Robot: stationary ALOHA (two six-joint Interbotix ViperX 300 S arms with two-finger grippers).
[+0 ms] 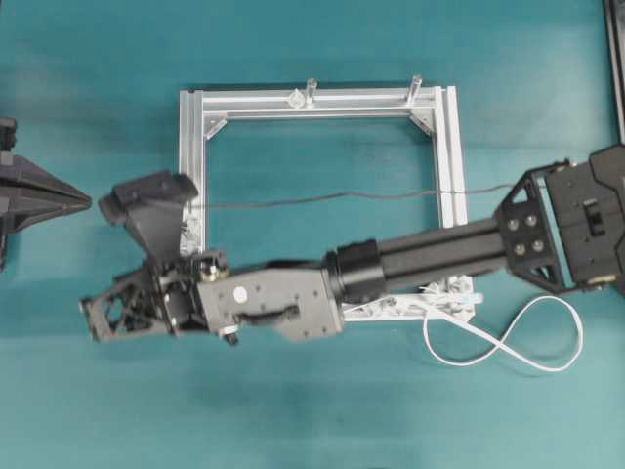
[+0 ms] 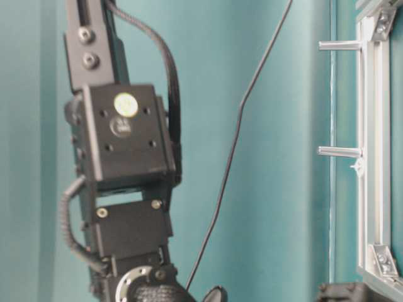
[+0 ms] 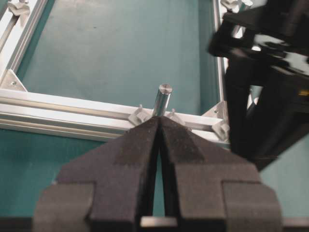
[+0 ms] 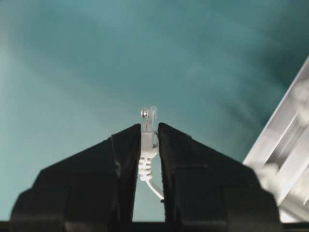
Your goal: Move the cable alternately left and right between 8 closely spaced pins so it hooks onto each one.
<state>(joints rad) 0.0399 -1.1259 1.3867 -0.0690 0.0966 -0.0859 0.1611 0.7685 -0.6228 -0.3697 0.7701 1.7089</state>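
Right end effector [image 4: 148, 133]: clamped narrowly on the plug of the cable [image 4: 147, 145], the plug tip standing just proud of the fingertips [image 4: 126, 137]. In the overhead view this end effector [image 1: 98, 318] lies just outside the frame's [image 1: 190, 147] lower left corner. Cable [image 1: 508, 344] slack loops on the worktop [image 1: 312, 420] beside the frame's lower right corner. Left end effector [image 3: 159, 123]: closed, empty, facing a grey post [image 3: 161, 99] on the frame rail, pins [image 3: 139, 116] either side of that post.
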